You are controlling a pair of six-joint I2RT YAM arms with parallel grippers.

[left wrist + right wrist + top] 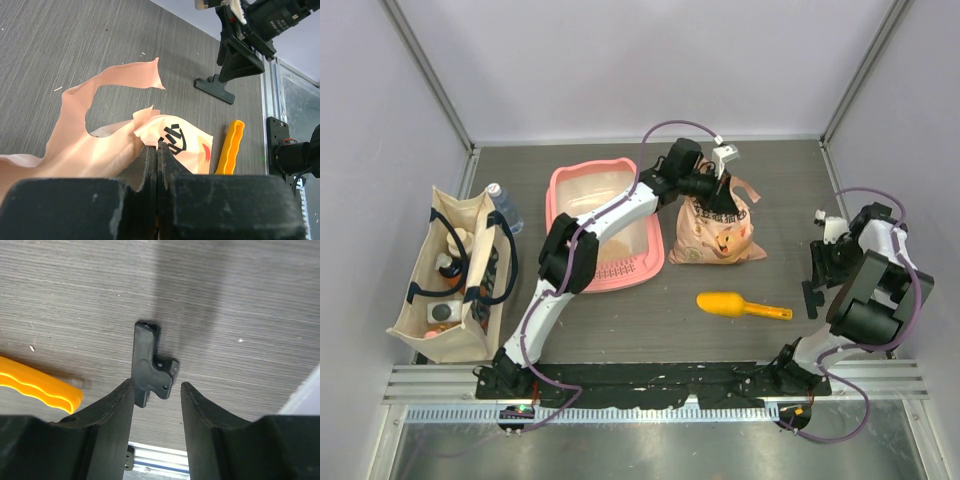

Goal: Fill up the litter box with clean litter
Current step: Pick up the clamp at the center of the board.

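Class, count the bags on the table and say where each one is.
2. The beige tote bag stands at the far left. The peach printed bag sits just right of the pink litter box, its top pinched in the left fingers. None seems hidden.

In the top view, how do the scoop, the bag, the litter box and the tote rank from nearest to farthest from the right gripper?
From the right gripper:
1. scoop, on the table just to its left.
2. bag, farther left and toward the back.
3. litter box, left of the bag.
4. tote, at the table's left edge.
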